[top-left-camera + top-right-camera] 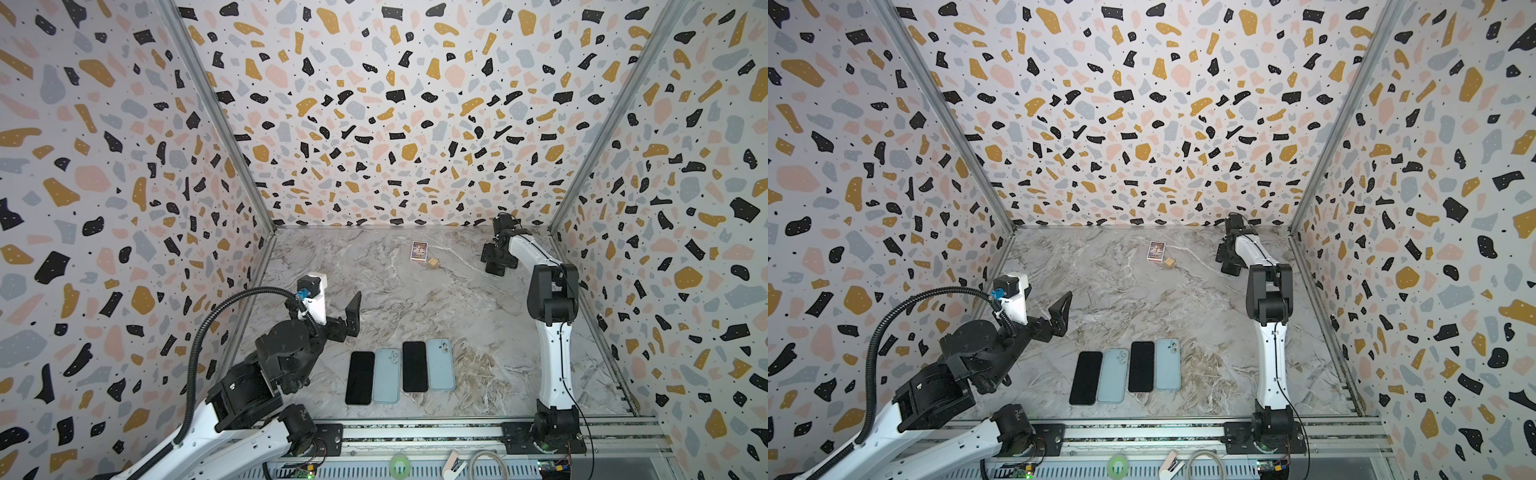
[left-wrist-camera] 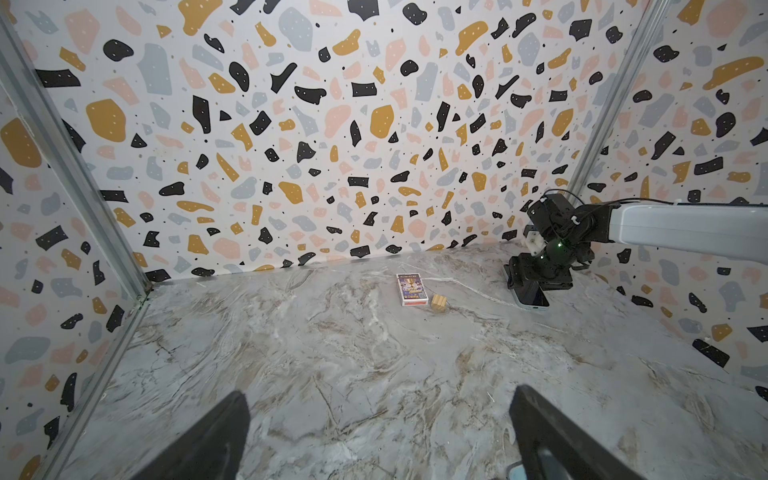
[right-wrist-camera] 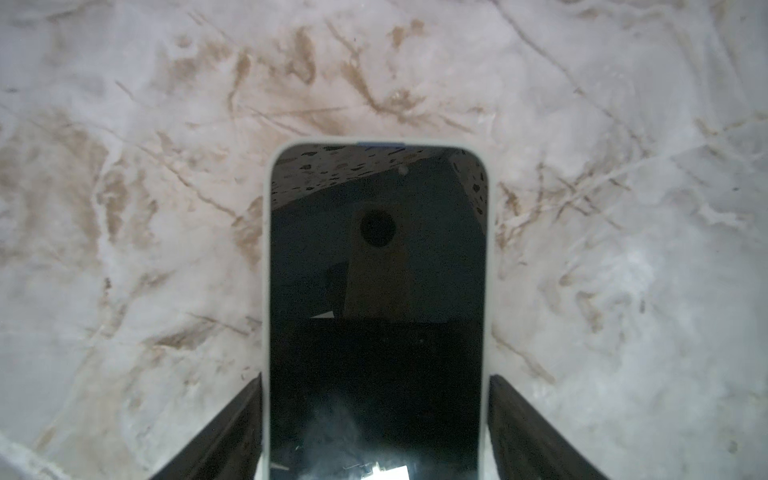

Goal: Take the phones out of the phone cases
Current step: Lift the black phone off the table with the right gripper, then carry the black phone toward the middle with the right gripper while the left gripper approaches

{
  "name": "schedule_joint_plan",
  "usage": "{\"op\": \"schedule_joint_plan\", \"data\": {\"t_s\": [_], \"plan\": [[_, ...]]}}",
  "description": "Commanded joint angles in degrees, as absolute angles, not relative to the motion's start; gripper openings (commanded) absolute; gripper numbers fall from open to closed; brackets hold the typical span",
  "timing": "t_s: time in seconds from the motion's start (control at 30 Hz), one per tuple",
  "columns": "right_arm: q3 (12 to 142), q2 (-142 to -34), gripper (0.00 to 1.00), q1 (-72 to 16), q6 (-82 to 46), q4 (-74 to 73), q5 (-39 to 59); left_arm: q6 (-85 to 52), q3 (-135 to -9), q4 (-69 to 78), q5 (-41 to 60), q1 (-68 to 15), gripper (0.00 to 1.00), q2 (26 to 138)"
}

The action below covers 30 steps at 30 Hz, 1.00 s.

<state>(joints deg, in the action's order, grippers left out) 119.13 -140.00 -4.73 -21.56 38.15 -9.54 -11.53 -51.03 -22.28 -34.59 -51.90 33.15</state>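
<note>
The right end effector (image 3: 376, 376) opens around a smooth, pale, round-cornered phone case (image 3: 266, 249), glossy black phone (image 3: 376, 270) inside. The left end effector (image 2: 380, 392) is released.

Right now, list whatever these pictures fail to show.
Black-screened phone in its pale case: bottom end cut off by the right wrist view's edge; in both top views the right gripper hides it.
Small printed card box: print too small to read.
Pale blue object: cut by the left wrist view's edge.
</note>
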Motion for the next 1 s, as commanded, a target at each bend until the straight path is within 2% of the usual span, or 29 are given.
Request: {"op": "schedule_joint_plan", "data": {"t_s": [0.0, 0.5, 0.67, 0.97], "plan": [[117.49, -139.60, 0.84, -4.33, -21.50, 40.81, -10.63, -10.88, -50.71, -20.73, -34.36, -52.17, 1.00, 32.27], [116.54, -140.36, 0.80, -3.26, -20.78, 39.20, -6.91, -10.72, -50.71, -21.71, -35.24, -52.20, 1.00, 31.14], [115.85, -140.20, 0.68, -2.92, -20.98, 39.11, -6.85, -11.26, -50.32, -21.45, -35.27, -52.16, 1.00, 30.99], [105.49, -132.68, 0.58, -2.94, -21.26, 33.63, -7.53, -18.95, -49.36, -21.76, -35.74, -52.21, 1.00, 34.69]]}}
